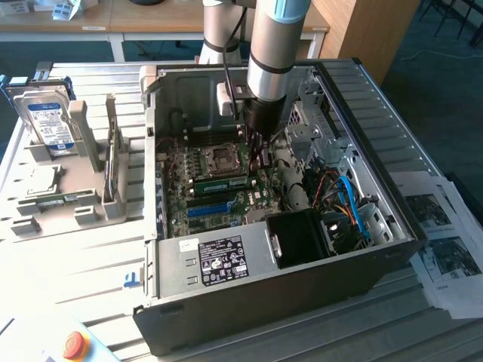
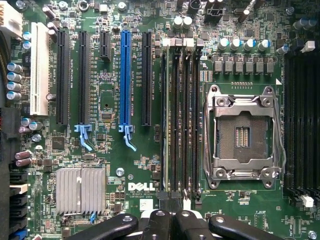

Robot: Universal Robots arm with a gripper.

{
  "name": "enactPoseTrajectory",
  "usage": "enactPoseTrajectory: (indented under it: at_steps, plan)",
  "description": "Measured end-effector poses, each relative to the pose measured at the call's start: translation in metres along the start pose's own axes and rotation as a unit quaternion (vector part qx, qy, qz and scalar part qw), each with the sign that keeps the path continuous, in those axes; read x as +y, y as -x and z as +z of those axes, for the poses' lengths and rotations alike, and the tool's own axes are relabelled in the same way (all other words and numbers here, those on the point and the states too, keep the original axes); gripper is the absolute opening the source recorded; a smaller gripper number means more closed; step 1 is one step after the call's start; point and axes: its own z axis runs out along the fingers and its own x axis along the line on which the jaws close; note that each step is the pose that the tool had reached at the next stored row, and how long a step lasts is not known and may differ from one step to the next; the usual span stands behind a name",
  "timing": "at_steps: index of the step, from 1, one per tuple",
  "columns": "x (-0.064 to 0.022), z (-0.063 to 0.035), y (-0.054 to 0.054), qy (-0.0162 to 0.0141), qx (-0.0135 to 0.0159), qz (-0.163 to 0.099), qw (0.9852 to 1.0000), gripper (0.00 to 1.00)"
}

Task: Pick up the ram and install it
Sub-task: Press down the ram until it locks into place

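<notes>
Gripper (image 2: 172, 225) shut (empty), poised over motherboard (image 2: 135, 165)

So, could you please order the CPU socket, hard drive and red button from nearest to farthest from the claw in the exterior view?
1. CPU socket, inside the case, beside the claw.
2. Hard drive, on the rack at the exterior view's left.
3. Red button, at the lower left corner.
</notes>
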Motion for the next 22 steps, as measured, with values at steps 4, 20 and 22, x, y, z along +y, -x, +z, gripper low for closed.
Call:
enactPoseTrajectory:
  at_steps: [4, 20, 22]
  plan:
    - [0.0000, 0.0007, 0.0000, 0.0001, 0.0001, 0.000, 1.0000, 0.10]
    - [-0.0001, 0.0028, 0.0000, 0.0000, -0.0001, 0.000, 1.0000, 0.10]
    - [-0.0001, 0.0033, -0.0001, 0.0000, 0.0000, 0.000, 1.0000, 0.10]
